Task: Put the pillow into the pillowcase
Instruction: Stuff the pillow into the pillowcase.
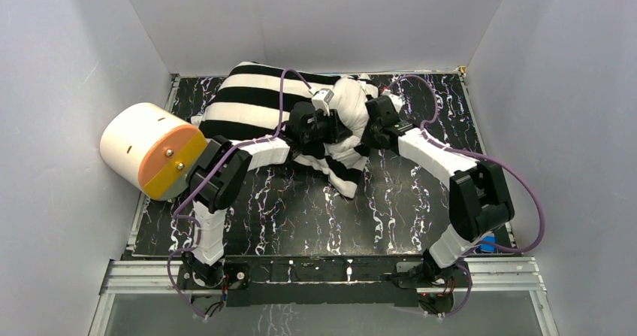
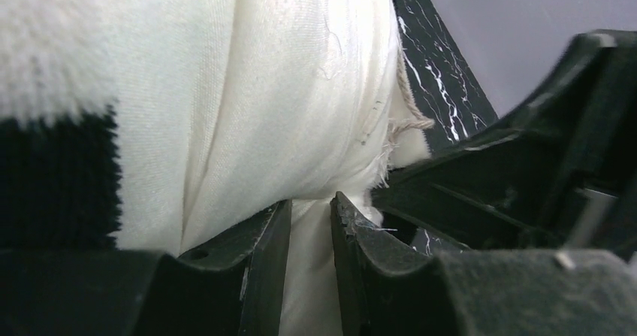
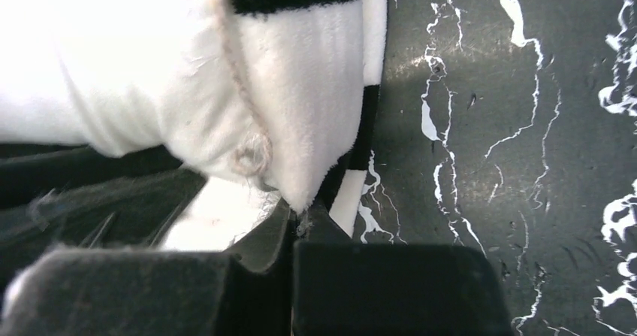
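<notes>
The striped black and white pillowcase lies at the back of the table. The white pillow bulges out of its right-hand mouth. My left gripper presses into the bundle from the left. In the left wrist view it is shut on a fold of the pillow's smooth white cloth, with fuzzy pillowcase at the left. My right gripper meets the bundle from the right. In the right wrist view it is shut, nipping the fuzzy edge of the pillowcase at its very tips.
A cream cylinder with an orange face lies at the table's left edge beside the left arm. Grey walls enclose the black marbled tabletop on three sides. A small blue item sits by the right arm's base.
</notes>
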